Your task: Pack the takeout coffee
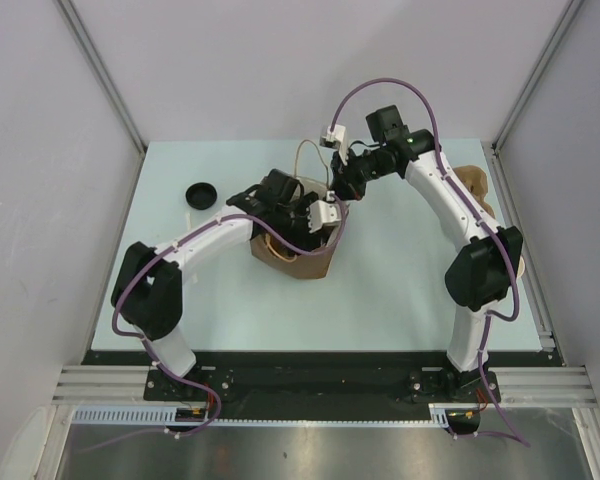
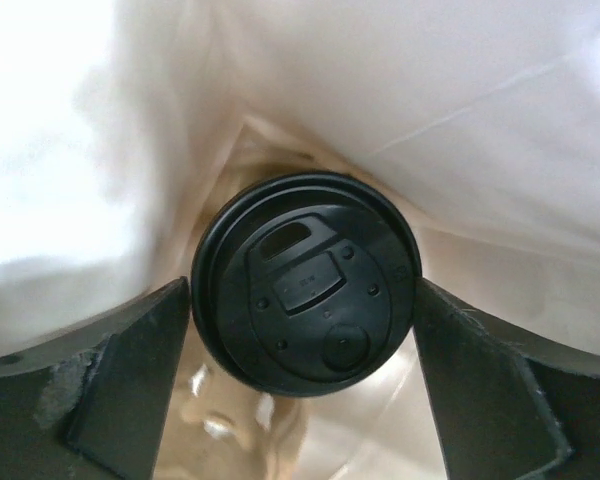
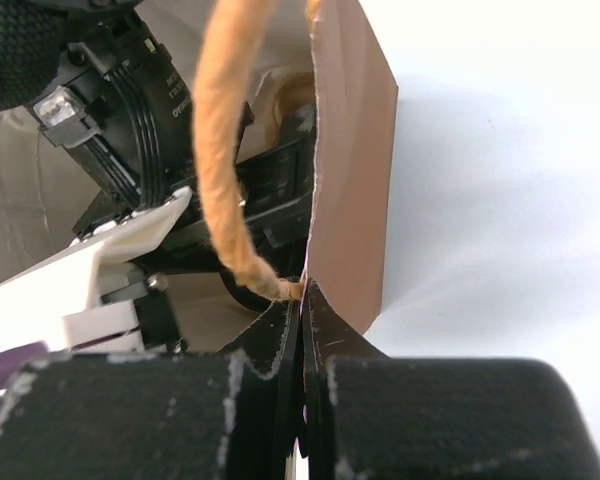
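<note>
The left fingers stand wide apart inside the brown paper bag, one on each side of the takeout coffee. Their inner edges sit right at the lid's rim; whether they touch it cannot be told. The cup stands upright in the bag with its black lid facing straight up at the wrist camera. Its long axis runs vertically down out of sight, and the sip opening lies toward the top left of that view. The right fingers are pressed together on the bag's top edge, just beside the root of a twine handle. The bag stands in the middle of the counter, a pale matte sheet. Farther back lie a loose black lid on the left and a brown pulp carrier behind the right arm. Plain grey wall panels close the back and sides.
</note>
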Robot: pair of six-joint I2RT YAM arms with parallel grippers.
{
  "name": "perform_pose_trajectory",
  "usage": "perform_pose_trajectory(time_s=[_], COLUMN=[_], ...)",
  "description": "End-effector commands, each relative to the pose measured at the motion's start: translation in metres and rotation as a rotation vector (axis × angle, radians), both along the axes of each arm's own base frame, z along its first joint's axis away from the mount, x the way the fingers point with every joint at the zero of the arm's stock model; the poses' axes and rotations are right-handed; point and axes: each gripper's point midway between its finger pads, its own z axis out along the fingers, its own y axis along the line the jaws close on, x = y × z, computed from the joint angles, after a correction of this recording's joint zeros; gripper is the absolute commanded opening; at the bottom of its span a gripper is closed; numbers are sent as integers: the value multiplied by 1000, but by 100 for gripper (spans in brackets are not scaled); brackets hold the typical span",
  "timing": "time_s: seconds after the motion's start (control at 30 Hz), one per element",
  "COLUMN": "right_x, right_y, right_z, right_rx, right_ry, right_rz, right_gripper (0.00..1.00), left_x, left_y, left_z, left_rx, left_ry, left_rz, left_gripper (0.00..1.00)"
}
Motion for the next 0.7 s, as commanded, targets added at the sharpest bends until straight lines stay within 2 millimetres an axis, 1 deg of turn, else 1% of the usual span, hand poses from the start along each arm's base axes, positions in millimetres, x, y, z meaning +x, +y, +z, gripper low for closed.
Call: perform_pose_trajectory(time_s=[0.0,0.23,0.4,0.47,0.5,0.53,0.67], right_x=[-19,-18,-19,-19,-18,-18,-19], right_y=[2,3,6,6,6,6,6], right_z=[3,4,3,3,2,3,2], right_rx=[1,-2,-9,-12,-13,-13,-15], right_ry=[71,62,54,52,51,51,52], right_rz=[39,40,44,45,44,44,45], right_gripper=[0,0,0,0,0,0,0], left_x=[17,15,15,12,13,11,12], left_y=[6,0,-2,-3,-4,-4,-6], left_z=[28,51,65,67,73,74,87], left_rx=[-30,-82,-108,-114,-126,-129,-148], left_ry=[-25,-45,-61,-55,-59,-49,-50], left_rz=[85,84,78,74,72,71,79], left_gripper=[99,100,99,100,100,100,100])
